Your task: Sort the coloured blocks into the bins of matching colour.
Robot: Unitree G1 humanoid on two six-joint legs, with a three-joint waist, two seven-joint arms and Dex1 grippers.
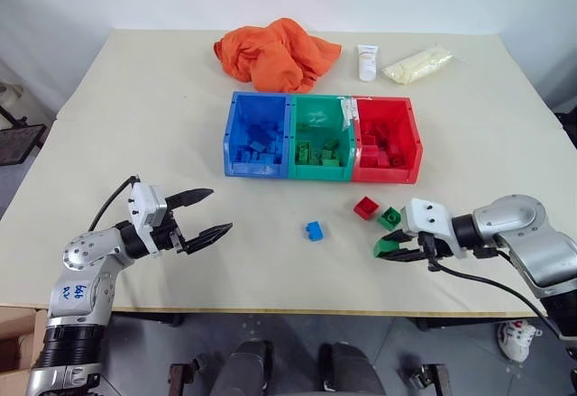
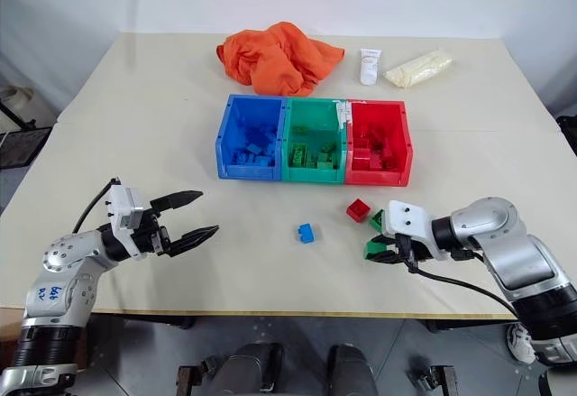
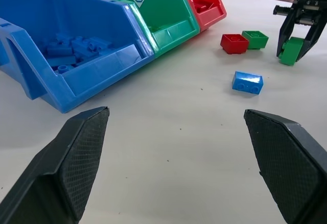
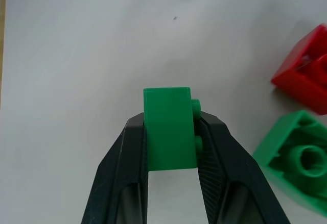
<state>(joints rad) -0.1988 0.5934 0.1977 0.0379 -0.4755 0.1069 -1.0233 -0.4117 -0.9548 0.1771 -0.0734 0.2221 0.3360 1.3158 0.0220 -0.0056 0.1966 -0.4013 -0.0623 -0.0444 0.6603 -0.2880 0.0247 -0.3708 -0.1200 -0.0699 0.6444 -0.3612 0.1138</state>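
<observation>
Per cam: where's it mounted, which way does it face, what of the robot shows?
Head stereo pair: looks forward and down over the table; both arms, left hand, right hand.
Left wrist: along its open fingers toward the bins.
Right wrist: along fingers shut on the green block.
Shared: that green block.
</observation>
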